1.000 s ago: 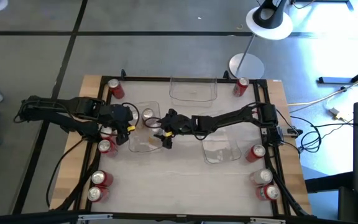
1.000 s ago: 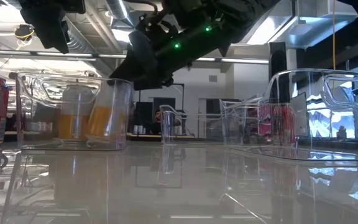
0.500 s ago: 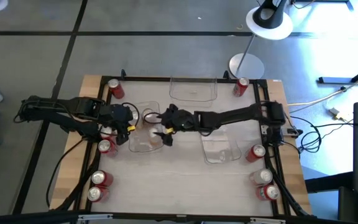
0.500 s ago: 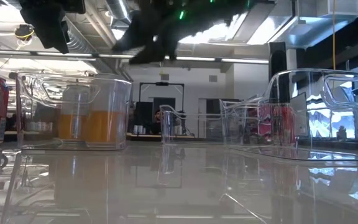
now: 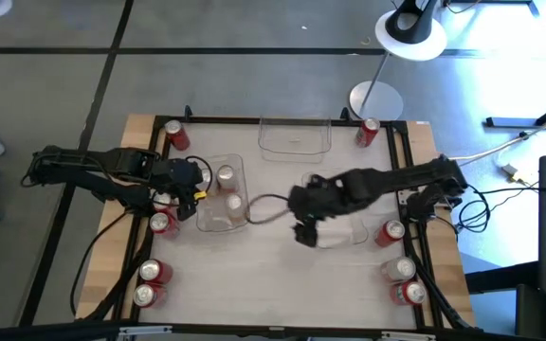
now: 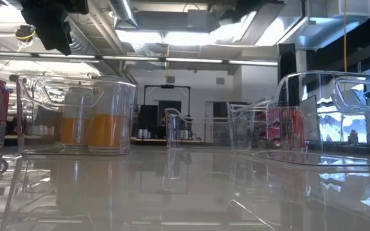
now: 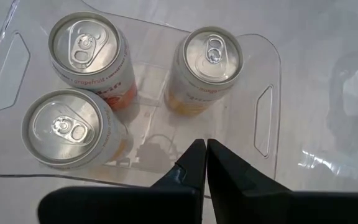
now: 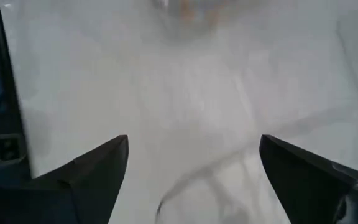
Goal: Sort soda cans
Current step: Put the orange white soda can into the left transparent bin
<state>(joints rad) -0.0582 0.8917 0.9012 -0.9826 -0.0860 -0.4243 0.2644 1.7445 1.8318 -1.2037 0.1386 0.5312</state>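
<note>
Clear, glossy plastic bin [image 7: 263, 118] with moulded handle slots. Cans [image 7: 86, 46] with bright brushed-metal tops and smooth printed pale bodies; other cans [image 5: 159, 224] have glossy red bodies. Tabletop [image 6: 191, 192] a smooth, pale, reflective sheet, edged in bare light wood [image 5: 102, 275]. Left gripper [image 7: 202, 163] with matt black fingers.

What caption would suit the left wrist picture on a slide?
Three pale soda cans stand upright in a clear bin, with the left gripper above, jaws shut.
</note>
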